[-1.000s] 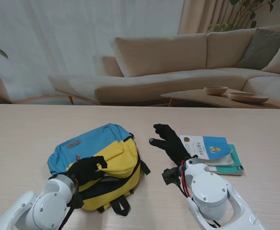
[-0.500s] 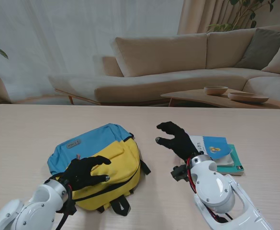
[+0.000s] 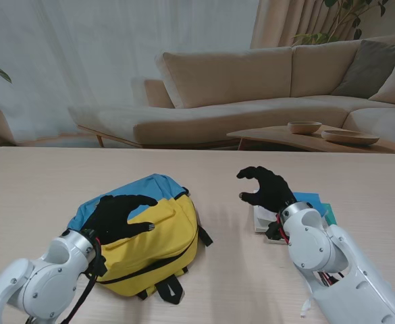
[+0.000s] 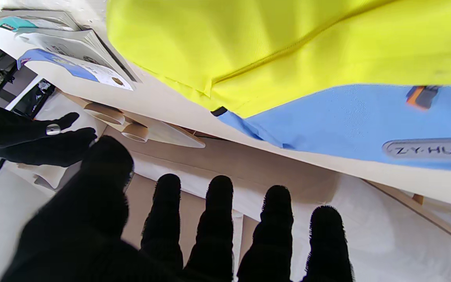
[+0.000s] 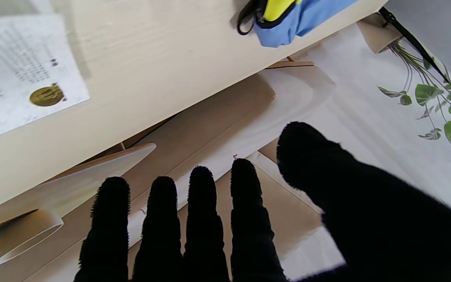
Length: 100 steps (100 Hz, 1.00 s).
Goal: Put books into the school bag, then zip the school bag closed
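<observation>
Task looks barely started: no book is in the bag (image 3: 140, 233) yet, and I see no open mouth on it, so opening, packing and zipping all seem left to do. Bag lies flat on the table (image 3: 35, 189), left of centre; books (image 3: 305, 206) sit stacked to the right, well apart from it, partly hidden behind the right hand (image 3: 268, 189). Left hand (image 3: 116, 217) hovers over the bag's blue-yellow seam, fingers spread, gripping nothing; whether it touches the fabric I cannot tell. Right hand hangs above the near-left corner of the books, fingers loosely curled and apart, holding nothing. Bag is soft woven cloth, yellow front panel with stitched seams, light blue top with a grey rubbery logo patch (image 4: 429, 149), black straps and trim; rounded, slumped shape, likely to deform when pulled. Books are thin paperbacks, glossy white-and-blue cover on top, a teal one under, flat rectangles with sharp edges. Table is pale wood-grain, smooth and matte. Both hands wear black fuzzy knit gloves.
</observation>
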Motion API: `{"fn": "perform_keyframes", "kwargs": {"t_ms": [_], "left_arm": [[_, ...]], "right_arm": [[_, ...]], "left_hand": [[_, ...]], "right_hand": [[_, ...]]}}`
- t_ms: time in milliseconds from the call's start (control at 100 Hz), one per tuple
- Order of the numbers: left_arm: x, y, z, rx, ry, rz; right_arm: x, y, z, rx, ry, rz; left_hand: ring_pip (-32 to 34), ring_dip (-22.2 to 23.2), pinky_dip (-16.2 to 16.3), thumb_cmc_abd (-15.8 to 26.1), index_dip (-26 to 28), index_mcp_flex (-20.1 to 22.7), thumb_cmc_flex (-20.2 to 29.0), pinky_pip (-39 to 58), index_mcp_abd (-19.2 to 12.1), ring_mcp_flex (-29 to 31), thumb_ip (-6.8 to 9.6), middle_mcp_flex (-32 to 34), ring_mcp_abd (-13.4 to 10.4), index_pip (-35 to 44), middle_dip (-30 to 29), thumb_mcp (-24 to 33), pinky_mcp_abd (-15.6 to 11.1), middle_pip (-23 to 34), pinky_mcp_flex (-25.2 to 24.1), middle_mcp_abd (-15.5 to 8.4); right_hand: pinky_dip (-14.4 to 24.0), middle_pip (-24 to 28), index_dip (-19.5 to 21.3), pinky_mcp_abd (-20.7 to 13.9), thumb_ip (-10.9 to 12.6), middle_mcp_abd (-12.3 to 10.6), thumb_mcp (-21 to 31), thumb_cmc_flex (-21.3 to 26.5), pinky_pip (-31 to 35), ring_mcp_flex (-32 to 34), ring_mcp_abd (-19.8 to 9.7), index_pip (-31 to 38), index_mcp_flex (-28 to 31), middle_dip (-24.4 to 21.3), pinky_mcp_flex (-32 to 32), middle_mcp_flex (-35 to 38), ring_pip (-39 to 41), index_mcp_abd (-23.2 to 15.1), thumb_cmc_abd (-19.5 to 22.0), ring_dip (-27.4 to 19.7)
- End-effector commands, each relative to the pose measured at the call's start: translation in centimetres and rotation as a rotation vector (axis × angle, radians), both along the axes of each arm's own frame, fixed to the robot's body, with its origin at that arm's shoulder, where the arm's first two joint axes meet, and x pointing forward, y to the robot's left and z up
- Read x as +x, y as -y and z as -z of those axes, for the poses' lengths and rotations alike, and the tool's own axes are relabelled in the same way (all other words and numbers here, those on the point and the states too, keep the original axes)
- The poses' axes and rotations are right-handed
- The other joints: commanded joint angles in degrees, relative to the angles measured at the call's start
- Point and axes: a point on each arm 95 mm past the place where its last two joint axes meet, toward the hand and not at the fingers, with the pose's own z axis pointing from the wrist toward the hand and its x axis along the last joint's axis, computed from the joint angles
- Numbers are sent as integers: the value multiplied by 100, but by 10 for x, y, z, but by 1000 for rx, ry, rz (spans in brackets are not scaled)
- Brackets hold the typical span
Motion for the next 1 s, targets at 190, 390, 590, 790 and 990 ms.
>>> {"fn": "perform_keyframes", "kwargs": {"t_ms": [190,390,590,790,990], "left_arm": [[0,1,12,-16,-9,3],[-3,-3,20,-38,-4,-8],[-4,-4,24,-57,-10,-7],[-4,-4,25,-54,-2,-4],[-3,-3,25,-49,-3,-1]], "right_arm": [[37,39,19,-197,-8,24],[56,61,38,-317,-44,59],[66,81,52,-410,-97,63],[70,95,64,-495,-168,33],[70,105,73,-592,-271,-5]], "left_hand": [[-184,-109,105,21,-36,-34,42,-298,-161,-145,242,-121,-107,8,-72,70,-155,-77,-56,-97],[-179,-104,139,9,-31,-14,36,-338,-136,-131,235,-103,-89,18,-62,143,-142,-59,-36,-72],[-174,-98,175,23,-28,-21,10,-406,-124,-138,222,-104,-95,28,-50,211,-151,-40,2,-78],[-166,-98,217,-33,-28,10,21,-448,-106,-117,221,-69,-80,42,-48,280,-120,-28,46,-60],[-155,-98,259,-42,-28,-14,5,-469,-107,-116,215,-69,-75,45,-43,323,-119,-15,68,-80]], "right_hand": [[-88,-62,97,-331,82,-230,66,-163,-231,233,-260,-65,-102,-5,112,-56,-198,-191,-26,-135],[-102,-57,125,-353,89,-308,27,-105,-266,323,-305,-9,-131,-1,214,-48,-229,-300,-78,-147],[-294,-212,158,-655,-87,-744,178,232,-682,137,-490,-15,-602,-67,125,-377,-501,-817,-622,-269],[-581,-625,117,-790,-286,-892,30,216,-1209,-224,-633,-290,-1247,-264,-87,-836,-945,-1163,-1109,-498],[-1130,-2881,822,-916,-450,-1117,-184,-29,-1812,-955,-742,-3184,-1622,-1140,-512,-896,-1669,-1598,-1563,-937]]}}
